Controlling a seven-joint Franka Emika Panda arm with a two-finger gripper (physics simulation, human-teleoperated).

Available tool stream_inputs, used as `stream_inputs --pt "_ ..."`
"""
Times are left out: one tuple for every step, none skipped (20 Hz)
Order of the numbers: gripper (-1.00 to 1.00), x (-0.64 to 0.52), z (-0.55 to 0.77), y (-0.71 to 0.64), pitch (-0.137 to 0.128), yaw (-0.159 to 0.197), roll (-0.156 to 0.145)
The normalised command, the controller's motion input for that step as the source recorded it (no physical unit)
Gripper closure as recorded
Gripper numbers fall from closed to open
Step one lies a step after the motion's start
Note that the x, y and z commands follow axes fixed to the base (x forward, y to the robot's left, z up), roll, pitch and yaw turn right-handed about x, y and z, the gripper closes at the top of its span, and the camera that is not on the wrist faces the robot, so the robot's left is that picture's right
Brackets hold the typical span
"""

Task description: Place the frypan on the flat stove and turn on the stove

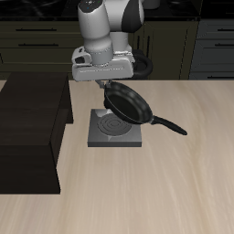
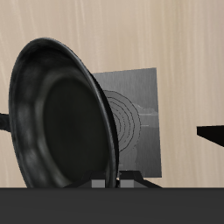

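The end effector point(image 1: 107, 84) grips the frypan point(image 1: 129, 101), tilted steeply above the flat stove point(image 1: 115, 131). Released now, it could slide off the burner onto the tabletop point(image 1: 174, 174).

Occlusions and cropping. In the exterior view the frypan point(image 1: 130, 102) covers the back corner of the flat stove point(image 1: 113, 131) and part of its coil; the gripper point(image 1: 103, 84) is masked by the arm's wrist housing and the pan rim, so the stance of its jaws cannot be told. In the wrist view the pan hides about half of the stove and its burner point(image 2: 128, 122), and the pan's handle is cut by the frame edge. The dark block point(image 1: 29, 137) is cropped at the exterior view's edge.
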Motion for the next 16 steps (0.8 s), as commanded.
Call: stream_inputs --pt "1.00 0.30 -0.20 -0.17 0.023 0.038 -0.082" --pt "1.00 0.19 -0.24 -0.02 0.052 0.029 -0.019" --pt "1.00 0.18 -0.22 -0.01 0.044 0.036 -0.012" --pt "1.00 0.07 -0.10 -0.02 0.018 0.037 -0.042" --pt "1.00 0.33 -0.58 0.11 0.115 0.014 0.017" --pt "1.00 0.14 -0.43 0.13 0.068 0.064 -0.010" --pt "1.00 -0.05 -0.31 0.09 0.039 0.057 -0.019" --pt "1.00 0.05 -0.33 0.07 0.098 -0.071 0.039" --pt "1.00 -0.14 -0.35 0.07 0.042 0.044 -0.015" --pt "1.00 -0.09 -0.18 0.00 0.039 -0.005 0.016" --pt "1.00 -0.13 -0.28 -0.03 0.078 -0.042 -0.027" --pt "1.00 -0.12 -0.27 0.06 0.039 0.058 0.028" --pt "1.00 -0.16 -0.22 -0.05 0.019 0.035 -0.040" --pt "1.00 -0.14 -0.33 -0.08 0.101 -0.017 -0.046" --pt "1.00 -0.24 -0.23 -0.03 0.042 0.023 -0.007" --pt "1.00 -0.26 -0.21 -0.17 0.003 0.047 -0.044"
